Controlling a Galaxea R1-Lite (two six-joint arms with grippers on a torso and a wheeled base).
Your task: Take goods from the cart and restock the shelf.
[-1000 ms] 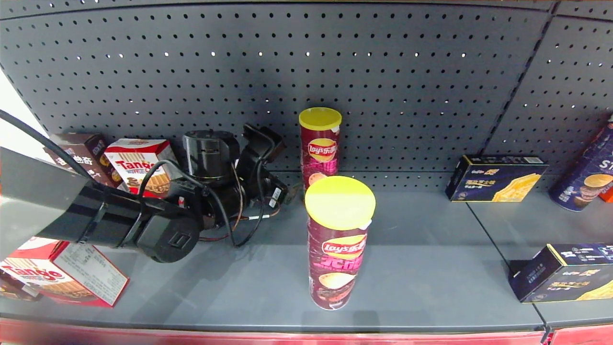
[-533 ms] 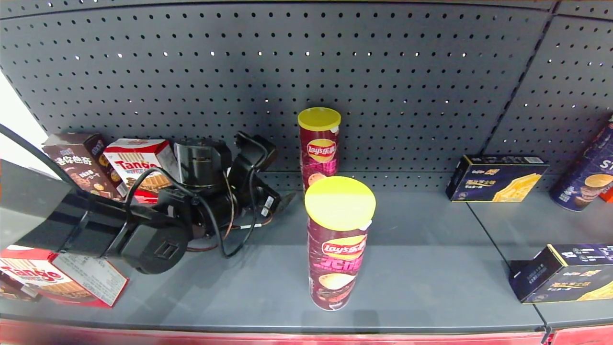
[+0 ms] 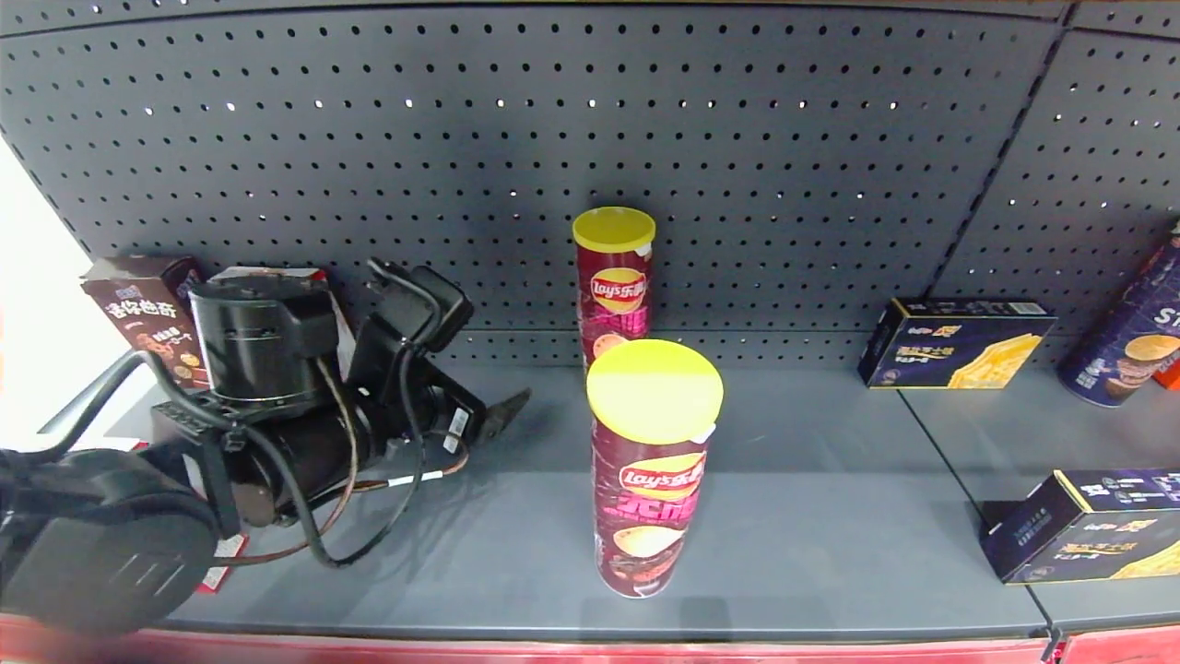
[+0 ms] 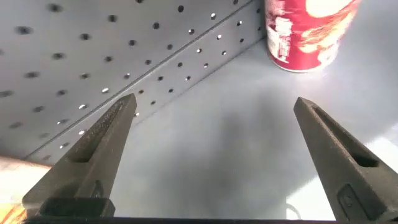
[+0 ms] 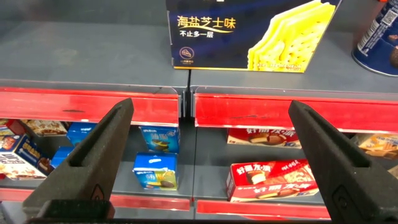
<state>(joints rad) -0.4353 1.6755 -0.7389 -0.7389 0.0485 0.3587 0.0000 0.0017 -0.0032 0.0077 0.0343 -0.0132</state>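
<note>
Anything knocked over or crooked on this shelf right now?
Nothing clearly wrong. The front chip can and rear chip can stand upright, in line, on the shelf. The blue can at far right looks tilted, possibly only from the lens.

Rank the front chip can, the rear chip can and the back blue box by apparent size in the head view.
1. Front chip can: largest, though nearness to the camera inflates it.
2. Back blue box and rear chip can: too alike to rank.
</note>
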